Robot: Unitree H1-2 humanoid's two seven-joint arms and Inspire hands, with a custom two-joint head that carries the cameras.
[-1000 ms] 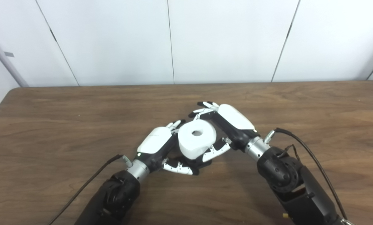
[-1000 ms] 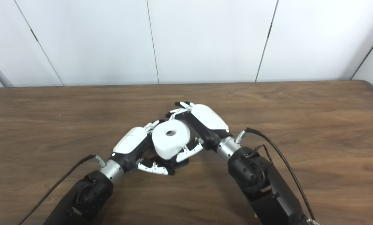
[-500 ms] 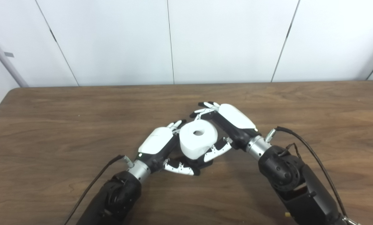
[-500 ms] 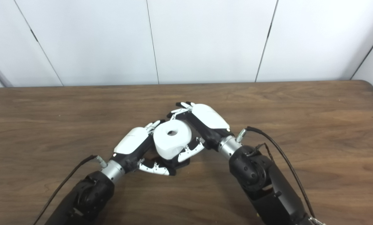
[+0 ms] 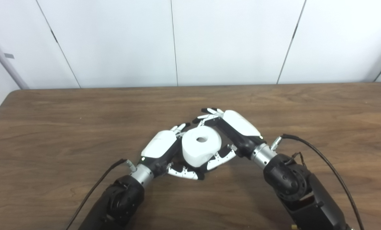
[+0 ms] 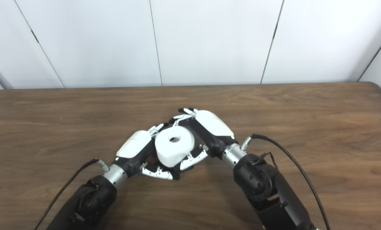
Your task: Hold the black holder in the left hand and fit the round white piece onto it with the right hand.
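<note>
Fingers [image 5: 184, 172] of the left hand [image 5: 160, 148] curl under the mostly hidden black holder [image 5: 199, 168], the right hand [image 5: 233, 134] pinches the round white piece [image 5: 200, 145] just above, and misalignment could jam it tilted.

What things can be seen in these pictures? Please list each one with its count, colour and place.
Round white piece: one, white, with a hole in its top, at the middle of the table between the two hands.
Black holder: hardly visible under the white piece; I cannot tell its shape.
Table: one, dark brown wood, fills the lower part of the views.
Wall panels: white, with dark seams, behind the table.
Cables: two, black, one along each forearm.
Left hand: one, white and black, at the left side of the white piece, fingers curled under and around it.
Right hand: one, white and black, on the right side of the white piece, holding it.
</note>
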